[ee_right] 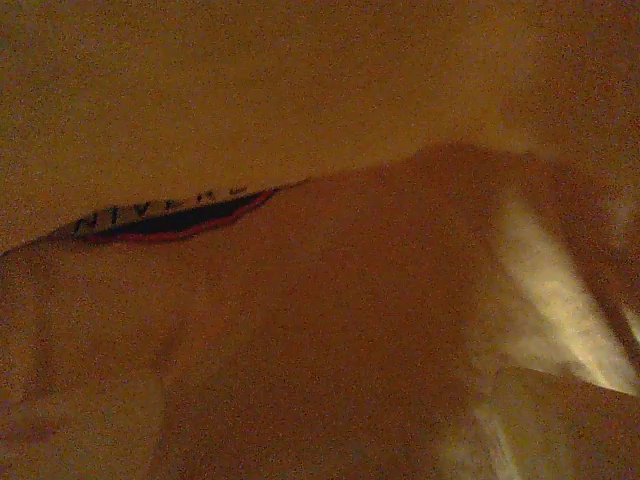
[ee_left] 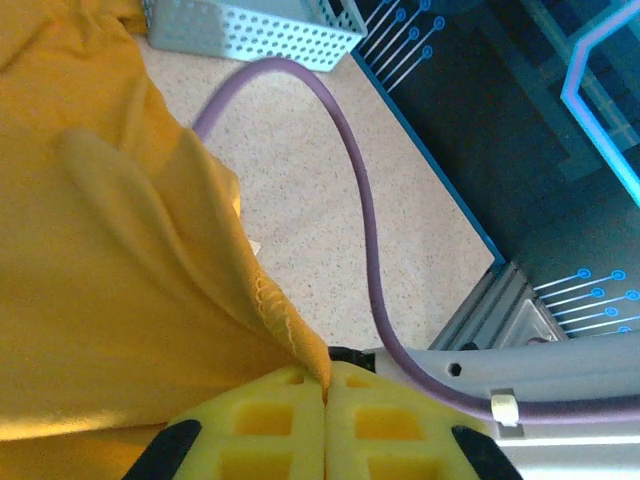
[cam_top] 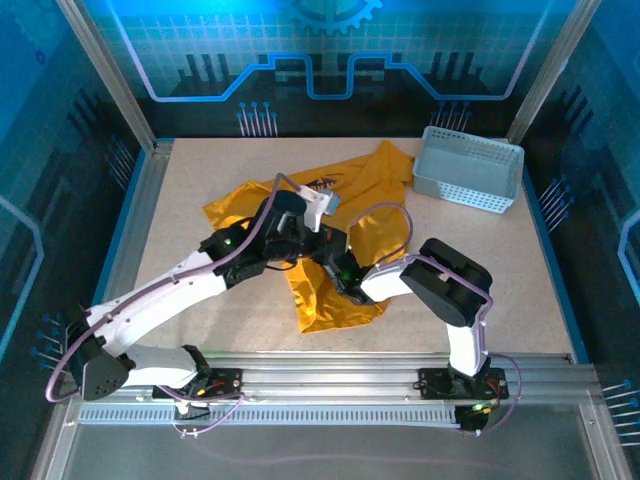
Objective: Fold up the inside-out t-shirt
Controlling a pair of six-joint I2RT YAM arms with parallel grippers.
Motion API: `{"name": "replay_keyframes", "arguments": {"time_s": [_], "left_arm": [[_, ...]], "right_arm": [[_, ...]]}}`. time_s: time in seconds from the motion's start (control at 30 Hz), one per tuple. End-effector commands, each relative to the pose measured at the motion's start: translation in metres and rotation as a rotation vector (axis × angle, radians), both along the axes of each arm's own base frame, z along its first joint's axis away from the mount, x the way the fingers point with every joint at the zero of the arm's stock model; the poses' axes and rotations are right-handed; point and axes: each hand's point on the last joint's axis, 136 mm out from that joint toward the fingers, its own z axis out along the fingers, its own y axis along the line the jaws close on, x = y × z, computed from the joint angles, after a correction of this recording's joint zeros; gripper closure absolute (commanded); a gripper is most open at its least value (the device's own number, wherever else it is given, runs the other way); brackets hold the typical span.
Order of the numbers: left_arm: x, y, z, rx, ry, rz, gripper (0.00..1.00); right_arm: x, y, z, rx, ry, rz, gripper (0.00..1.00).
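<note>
The inside-out t-shirt (cam_top: 345, 185) is mustard yellow and lies crumpled in the middle of the table. My left gripper (cam_top: 322, 243) reaches into its centre. In the left wrist view its yellow foam pads (ee_left: 327, 385) are pressed together on a stitched hem edge of the t-shirt (ee_left: 110, 280), which rises in a fold from the jaws. My right gripper (cam_top: 340, 266) comes in from the right, its fingers buried in the cloth. The right wrist view is dark fabric close up, with a printed label strip (ee_right: 170, 215); the fingers are hidden there.
A pale grey perforated basket (cam_top: 468, 168) stands at the back right, also seen in the left wrist view (ee_left: 255, 30). The right arm's purple cable (ee_left: 350, 180) loops over the bare speckled table (ee_left: 300, 200). Metal rails frame the table edges (cam_top: 330, 372).
</note>
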Motion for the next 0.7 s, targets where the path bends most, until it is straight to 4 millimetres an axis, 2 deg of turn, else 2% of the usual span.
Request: {"name": "replay_keyframes", "arguments": {"time_s": [0.0,0.1,0.17,0.33,0.37,0.53,0.67], "left_arm": [[-0.003,0.012,0.031,-0.009,-0.097,0.013,0.93],[-0.005,0.011,0.036,-0.021,-0.105,-0.001,0.93],[-0.009,0.008,0.040,-0.037,-0.102,-0.030,0.93],[-0.016,-0.005,0.041,-0.053,-0.076,-0.085,0.93],[-0.016,-0.008,0.042,-0.055,-0.075,-0.089,0.93],[-0.023,-0.031,0.053,-0.072,-0.086,-0.124,0.93],[-0.032,-0.051,0.066,-0.098,-0.123,-0.156,0.93]], "right_arm": [[-0.003,0.013,0.004,0.110,-0.015,0.059,0.15],[-0.005,0.011,0.001,0.159,-0.009,0.070,0.15],[-0.004,0.001,0.003,0.186,0.006,0.026,0.15],[0.004,-0.010,0.019,0.202,0.037,-0.095,0.15],[0.008,-0.007,0.024,0.212,0.034,-0.118,0.15],[0.015,-0.004,0.026,0.175,0.088,-0.224,0.13],[0.029,0.010,0.028,0.260,0.093,-0.193,0.13]]}}
